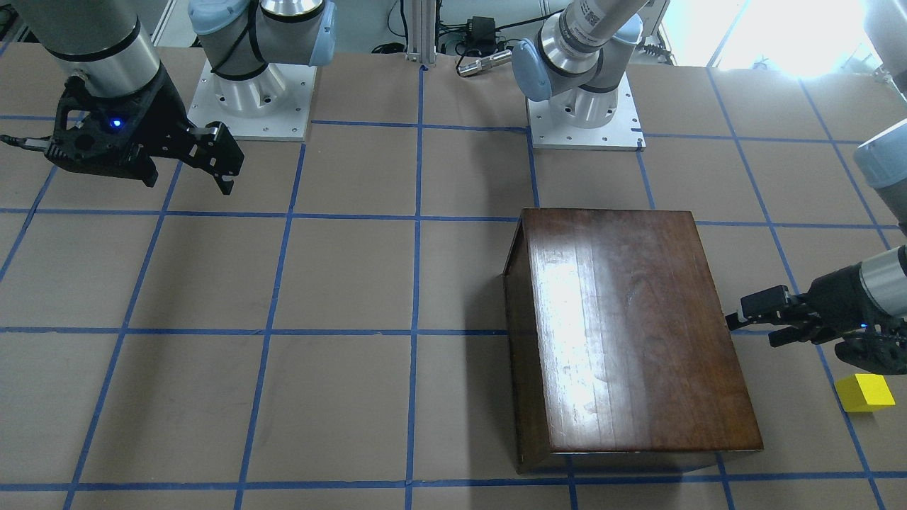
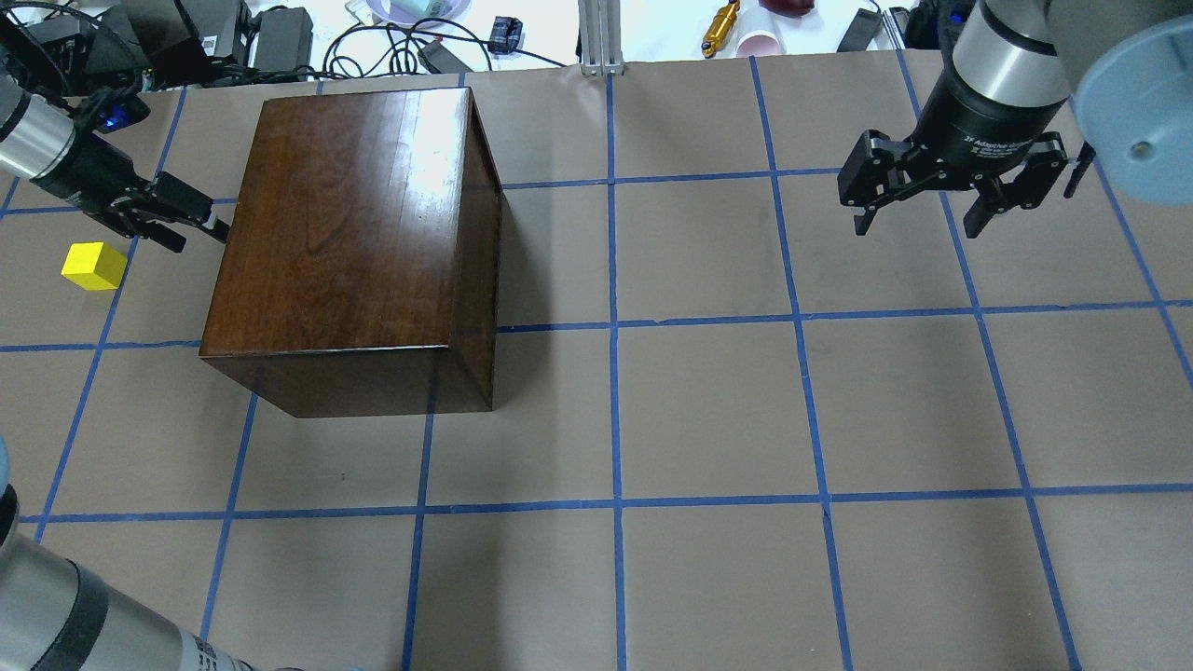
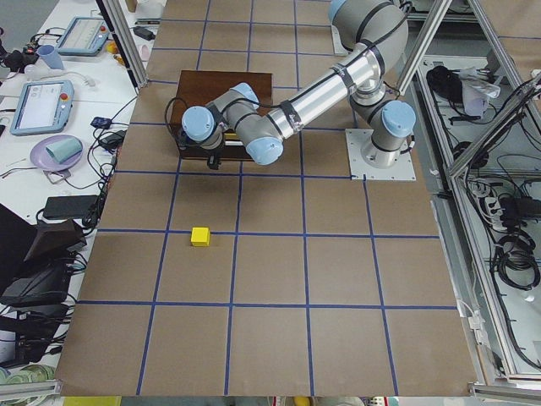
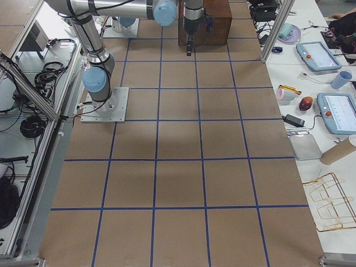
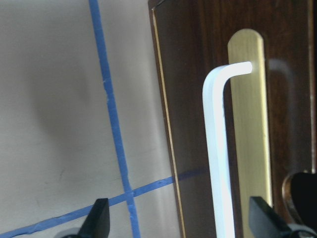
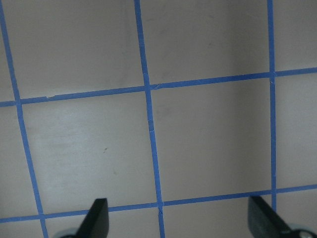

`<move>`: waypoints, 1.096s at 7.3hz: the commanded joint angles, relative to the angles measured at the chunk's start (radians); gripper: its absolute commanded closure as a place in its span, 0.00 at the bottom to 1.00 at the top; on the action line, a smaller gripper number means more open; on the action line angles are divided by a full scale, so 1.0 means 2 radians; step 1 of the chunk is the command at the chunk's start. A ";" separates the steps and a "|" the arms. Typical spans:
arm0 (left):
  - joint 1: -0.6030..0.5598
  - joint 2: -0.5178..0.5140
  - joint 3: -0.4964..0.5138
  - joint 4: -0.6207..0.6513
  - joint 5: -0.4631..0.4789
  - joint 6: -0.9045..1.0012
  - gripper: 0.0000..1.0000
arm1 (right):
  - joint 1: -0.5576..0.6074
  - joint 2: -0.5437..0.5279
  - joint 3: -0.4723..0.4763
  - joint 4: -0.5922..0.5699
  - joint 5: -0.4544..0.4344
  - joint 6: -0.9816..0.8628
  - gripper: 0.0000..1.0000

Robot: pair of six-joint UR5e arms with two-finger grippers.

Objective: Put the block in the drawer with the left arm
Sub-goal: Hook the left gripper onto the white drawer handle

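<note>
1. Front-facing: the left gripper [image 1: 752, 327] levels at the wooden box [image 1: 623, 326]; the block [image 1: 864, 392] lies loose just beside it.
2. Overhead: the right gripper [image 2: 918, 226] hangs well apart, jaws spread and empty.
3. Left wrist: jaws spread, straddling the handle [image 5: 217, 158] of the closed drawer [image 5: 193, 99], presumably to open it before the block goes in.

Right pincer [image 2: 918, 222], black body: white print, partly legible, reads "Adaptive".

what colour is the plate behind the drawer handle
Brass-gold plate, with a white handle in front of it; clearest in the left wrist-mounted view.
</note>
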 commanded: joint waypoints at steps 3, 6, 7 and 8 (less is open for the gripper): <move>-0.011 -0.005 -0.001 0.002 0.004 -0.044 0.02 | 0.000 0.000 0.000 0.000 0.000 0.000 0.00; -0.011 -0.010 -0.001 0.003 0.010 -0.046 0.02 | 0.000 0.000 0.000 0.000 0.000 0.000 0.00; -0.011 -0.013 -0.001 0.006 0.009 -0.048 0.02 | 0.000 0.000 0.000 0.000 0.000 0.000 0.00; -0.011 -0.015 -0.006 0.014 0.009 -0.048 0.02 | 0.000 0.000 0.000 0.000 0.000 0.000 0.00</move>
